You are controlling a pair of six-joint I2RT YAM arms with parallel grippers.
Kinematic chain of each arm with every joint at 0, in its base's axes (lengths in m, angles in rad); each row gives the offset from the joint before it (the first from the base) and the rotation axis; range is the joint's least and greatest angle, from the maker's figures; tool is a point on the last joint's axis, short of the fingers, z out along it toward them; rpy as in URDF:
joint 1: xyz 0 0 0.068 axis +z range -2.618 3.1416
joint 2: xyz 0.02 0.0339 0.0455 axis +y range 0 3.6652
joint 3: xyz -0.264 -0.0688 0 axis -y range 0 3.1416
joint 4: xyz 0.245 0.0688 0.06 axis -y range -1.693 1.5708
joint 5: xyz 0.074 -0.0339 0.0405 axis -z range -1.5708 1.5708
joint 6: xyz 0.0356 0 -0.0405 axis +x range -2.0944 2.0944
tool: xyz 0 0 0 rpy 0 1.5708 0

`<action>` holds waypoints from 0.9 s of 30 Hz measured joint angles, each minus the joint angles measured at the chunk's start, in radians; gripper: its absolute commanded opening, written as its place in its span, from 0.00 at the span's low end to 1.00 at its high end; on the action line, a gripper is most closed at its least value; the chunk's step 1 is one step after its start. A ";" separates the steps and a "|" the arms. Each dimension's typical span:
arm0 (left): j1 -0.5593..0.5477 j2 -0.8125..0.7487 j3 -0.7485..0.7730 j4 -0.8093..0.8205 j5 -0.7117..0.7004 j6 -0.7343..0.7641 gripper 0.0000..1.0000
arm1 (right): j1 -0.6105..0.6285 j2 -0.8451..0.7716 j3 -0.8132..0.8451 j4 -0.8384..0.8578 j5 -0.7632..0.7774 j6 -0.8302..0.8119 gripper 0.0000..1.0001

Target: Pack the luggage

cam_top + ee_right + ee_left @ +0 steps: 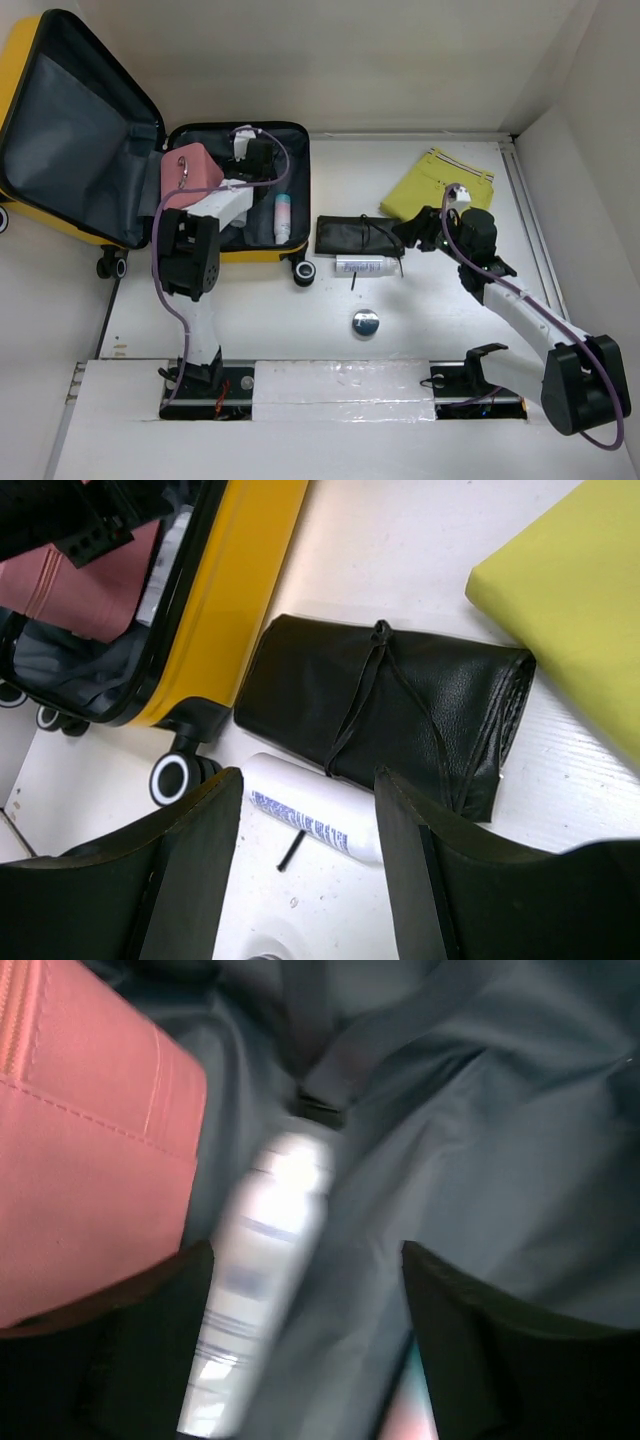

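Observation:
The yellow luggage point(262, 253) lies open at the back left, its grey-lined lid point(70, 120) raised. Inside it are a pink case point(190, 172) and a pink and teal bottle point(283, 216). My left gripper point(255, 155) is inside the luggage, open. In the left wrist view point(305, 1350) a blurred silver bottle point(270, 1250) lies on the lining beside the left finger point(150, 1340), next to the pink case point(80, 1160). My right gripper point(415, 232) is open and hovers point(310, 880) above a white tube point(320, 815) and a black rolled pouch point(400, 705).
A yellow-green folded garment point(440, 185) lies at the back right. A round silver tin point(366, 323) sits in front of the white tube point(360, 266). A short black stick point(290, 850) lies by the tube. The luggage's wheel point(172, 777) is well to the left of the right gripper.

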 measured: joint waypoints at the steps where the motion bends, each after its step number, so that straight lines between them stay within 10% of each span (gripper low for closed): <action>1: -0.002 -0.003 0.005 0.006 -0.002 -0.003 0.73 | 0.003 0.000 0.000 0.000 0.003 0.000 0.61; 6: -0.070 -0.080 -0.006 0.019 0.004 -0.010 0.73 | 0.010 -0.008 0.000 -0.005 0.023 -0.010 0.51; 10: -0.269 -0.284 -0.167 0.146 0.060 0.041 0.71 | 0.010 -0.055 -0.002 -0.026 0.076 -0.014 0.23; 17: -0.561 -0.463 -0.409 0.312 0.409 0.209 0.73 | -0.063 -0.214 -0.047 -0.046 0.182 0.002 0.57; 27: -0.691 -0.280 -0.435 0.267 0.526 0.337 0.73 | -0.097 -0.147 -0.055 -0.044 0.124 0.013 0.58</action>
